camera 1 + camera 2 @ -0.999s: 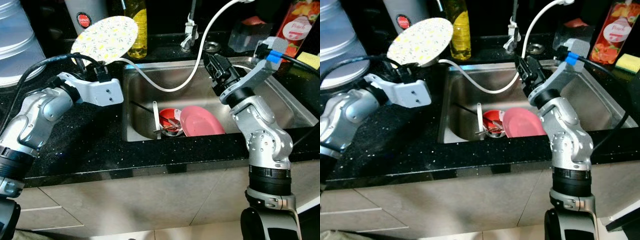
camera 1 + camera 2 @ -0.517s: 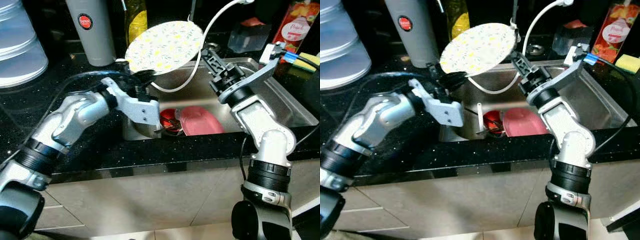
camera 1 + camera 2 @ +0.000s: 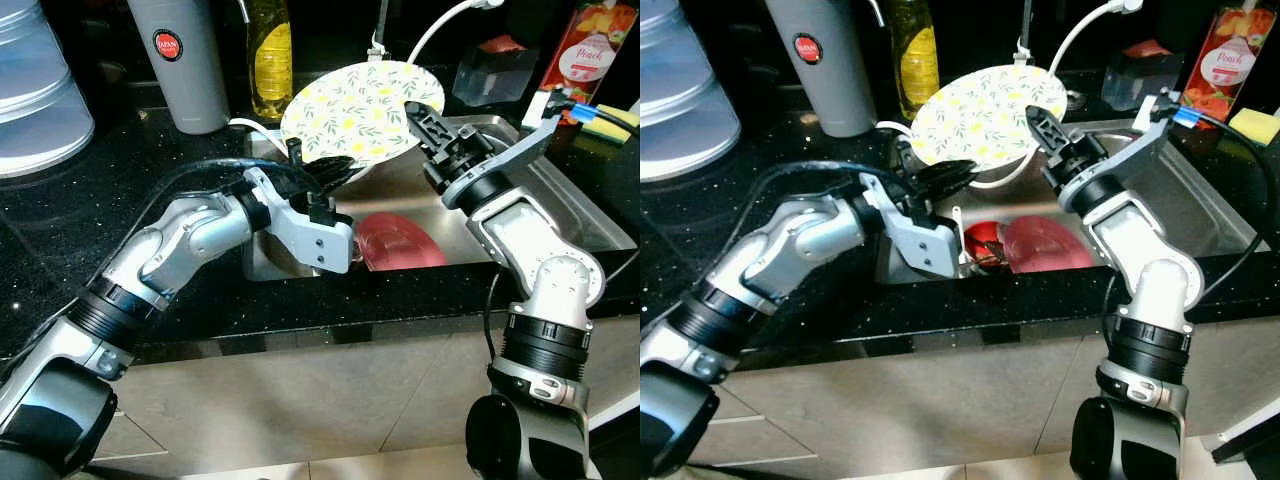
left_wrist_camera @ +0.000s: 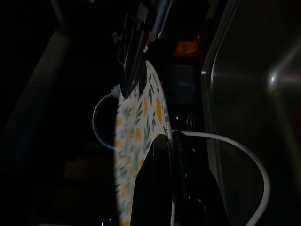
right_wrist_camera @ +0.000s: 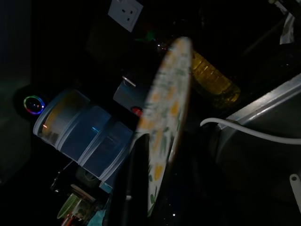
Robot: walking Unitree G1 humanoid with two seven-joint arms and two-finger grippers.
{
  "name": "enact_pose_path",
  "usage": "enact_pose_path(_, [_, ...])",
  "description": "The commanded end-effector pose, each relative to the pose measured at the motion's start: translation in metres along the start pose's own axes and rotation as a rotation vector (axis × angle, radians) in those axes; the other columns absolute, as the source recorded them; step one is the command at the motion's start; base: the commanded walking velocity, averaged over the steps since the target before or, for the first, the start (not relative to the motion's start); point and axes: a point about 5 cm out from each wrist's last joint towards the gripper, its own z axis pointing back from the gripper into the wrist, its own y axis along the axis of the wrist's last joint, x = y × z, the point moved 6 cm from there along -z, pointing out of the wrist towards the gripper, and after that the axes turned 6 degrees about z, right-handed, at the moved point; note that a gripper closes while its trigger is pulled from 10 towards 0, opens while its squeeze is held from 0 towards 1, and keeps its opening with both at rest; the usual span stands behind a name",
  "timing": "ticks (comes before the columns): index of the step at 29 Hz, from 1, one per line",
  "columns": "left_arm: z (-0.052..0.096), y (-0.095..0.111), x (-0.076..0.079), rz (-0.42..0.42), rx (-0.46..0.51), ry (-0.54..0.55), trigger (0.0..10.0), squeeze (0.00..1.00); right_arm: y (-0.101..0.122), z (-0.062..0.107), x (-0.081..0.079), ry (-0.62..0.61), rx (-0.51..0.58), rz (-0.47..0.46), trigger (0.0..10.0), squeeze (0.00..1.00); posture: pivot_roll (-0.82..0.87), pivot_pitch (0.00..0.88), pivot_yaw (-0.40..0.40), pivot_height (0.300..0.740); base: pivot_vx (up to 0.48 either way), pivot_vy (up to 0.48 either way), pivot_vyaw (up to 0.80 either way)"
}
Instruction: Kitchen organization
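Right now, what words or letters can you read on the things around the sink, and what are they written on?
"Peach": seems to read so, on the red juice carton at the back right of the counter, though it is small and I am not sure.
Red round label on the grey flask: white lettering, too small to read.
Yellow bottle behind the flowery plate: no readable label.
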Motion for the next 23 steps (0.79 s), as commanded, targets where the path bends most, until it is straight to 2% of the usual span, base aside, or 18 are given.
enact_pose_path(1, [-0.004, 0.012, 0.001, -0.014, 0.051, -0.001, 10.0, 0.00, -0.009, -0.003, -0.004, 0.005, -0.034, -0.003, 0.0, 0.00, 0.06, 0.011, 0.025, 0.740, 0.000, 0.000, 0.00])
enact_pose_path(7, [-0.005, 0.009, 0.001, -0.023, 0.041, 0.004, 10.0, 0.00, -0.006, -0.002, -0.005, 0.006, -0.028, 0.000, 0.0, 0.00, 0.06, 0.012, 0.025, 0.740, 0.000, 0.000, 0.00])
enact_pose_path(8, [-0.005, 0.008, 0.001, -0.023, 0.038, 0.004, 10.0, 0.38, -0.006, -0.002, -0.005, 0.007, -0.028, 0.002, 0.0, 0.00, 0.06, 0.012, 0.025, 0.740, 0.000, 0.000, 0.00])
enact_pose_path(9, [-0.005, 0.006, 0.000, -0.014, 0.031, 0.005, 10.0, 1.00, -0.006, -0.002, -0.005, 0.005, -0.029, 0.012, 0.0, 0.00, 0.06, 0.013, 0.026, 0.740, 0.000, 0.000, 0.00])
enact_pose_path(13, [-0.006, -0.003, 0.000, -0.004, -0.015, 0.000, 10.0, 1.00, -0.005, -0.001, -0.004, -0.001, -0.030, 0.022, 0.0, 0.00, 0.06, 0.013, 0.026, 0.740, 0.000, 0.000, 0.00])
enact_pose_path(14, [-0.006, -0.003, 0.001, 0.011, -0.018, -0.003, 10.0, 0.00, -0.005, -0.001, -0.003, -0.005, -0.028, 0.024, 0.0, 0.00, 0.06, 0.014, 0.027, 0.740, 0.000, 0.000, 0.00])
enact_pose_path(17, [-0.003, -0.001, 0.005, 0.094, -0.015, -0.010, 10.0, 0.00, -0.001, 0.000, 0.001, -0.027, -0.011, 0.040, 0.0, 0.00, 0.06, 0.019, 0.034, 0.740, 0.000, 0.000, 0.00])
enact_pose_path(18, [-0.002, 0.000, 0.007, 0.124, -0.014, -0.013, 10.0, 0.00, 0.000, 0.000, 0.003, -0.034, -0.003, 0.047, 9.3, 0.00, 0.06, 0.020, 0.036, 0.740, 0.000, 0.000, 0.00])
enact_pose_path(19, [-0.002, 0.000, 0.007, 0.124, -0.014, -0.013, 10.0, 0.00, 0.000, 0.000, 0.003, -0.034, -0.003, 0.047, 9.3, 0.00, 0.06, 0.020, 0.036, 0.740, 0.000, 0.000, 0.00])
enact_pose_path(20, [0.000, -0.001, 0.009, 0.168, -0.023, -0.012, 10.0, 0.00, 0.004, 0.001, 0.007, -0.058, 0.011, 0.069, 9.3, 0.00, 0.06, 0.020, 0.036, 0.740, 0.000, 0.000, 0.00])
enact_pose_path(21, [0.002, -0.003, 0.012, 0.272, -0.045, -0.007, 10.0, 0.00, 0.009, 0.002, 0.011, -0.083, 0.033, 0.094, 10.0, 0.00, 0.05, 0.023, 0.037, 0.740, 0.000, 0.000, 0.00])
enact_pose_path(22, [0.004, -0.005, 0.014, 0.364, -0.061, 0.000, 10.0, 0.00, 0.015, 0.003, 0.017, -0.116, 0.056, 0.128, 10.0, 0.00, 0.05, 0.023, 0.037, 0.740, 0.000, 0.000, 0.00])
enact_pose_path(23, [0.004, -0.005, 0.014, 0.364, -0.061, 0.000, 10.0, 0.00, 0.015, 0.003, 0.017, -0.116, 0.056, 0.128, 10.0, 0.00, 0.05, 0.023, 0.037, 0.740, 0.000, 0.000, 0.00])
